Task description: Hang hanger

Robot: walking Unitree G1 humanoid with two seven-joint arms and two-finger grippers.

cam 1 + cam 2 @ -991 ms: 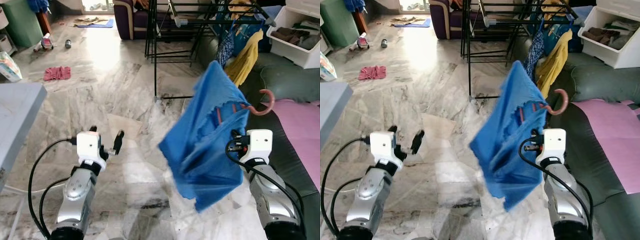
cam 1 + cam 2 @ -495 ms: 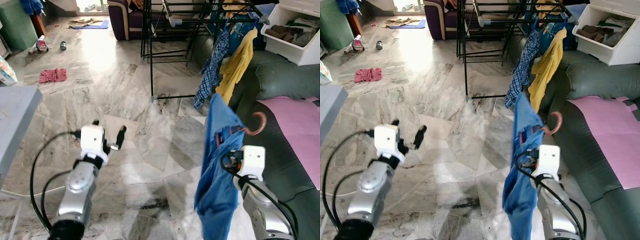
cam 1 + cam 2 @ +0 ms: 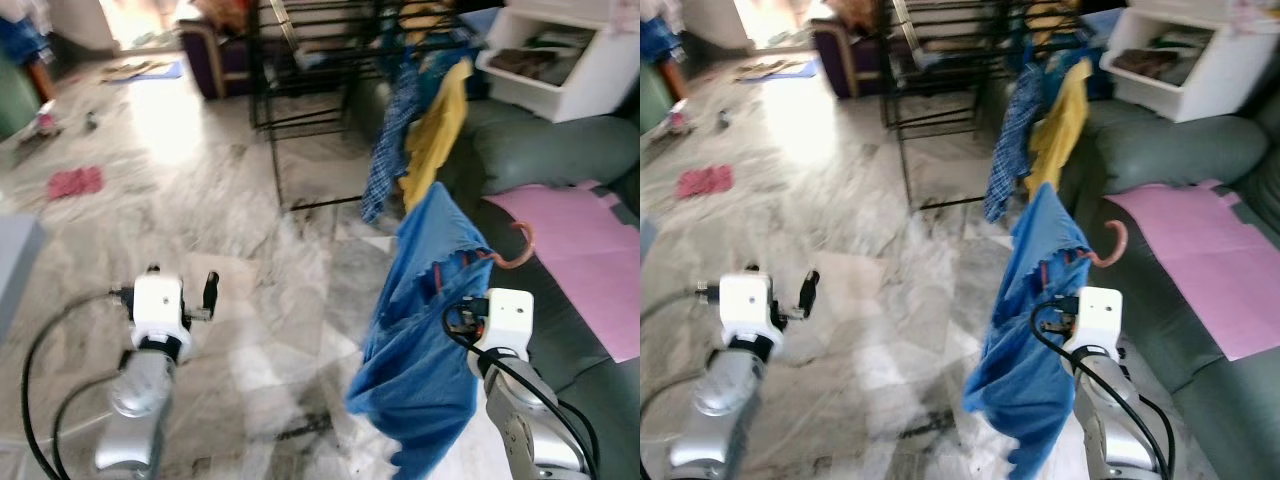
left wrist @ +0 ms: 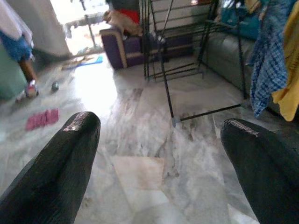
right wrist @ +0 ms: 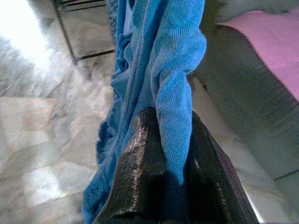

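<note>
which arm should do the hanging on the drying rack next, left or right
Right. The right gripper already grips the blue garment on its hanger, whose pink hook points right, with the black drying rack ahead. The left gripper is open, holding nothing, off to the left.

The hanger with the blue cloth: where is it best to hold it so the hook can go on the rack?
Probably where the right gripper holds now: the covered hanger body below the hook, from underneath. The fingers pinch through the blue cloth, so the curved hook stays free to the right, toward the sofa.
</note>
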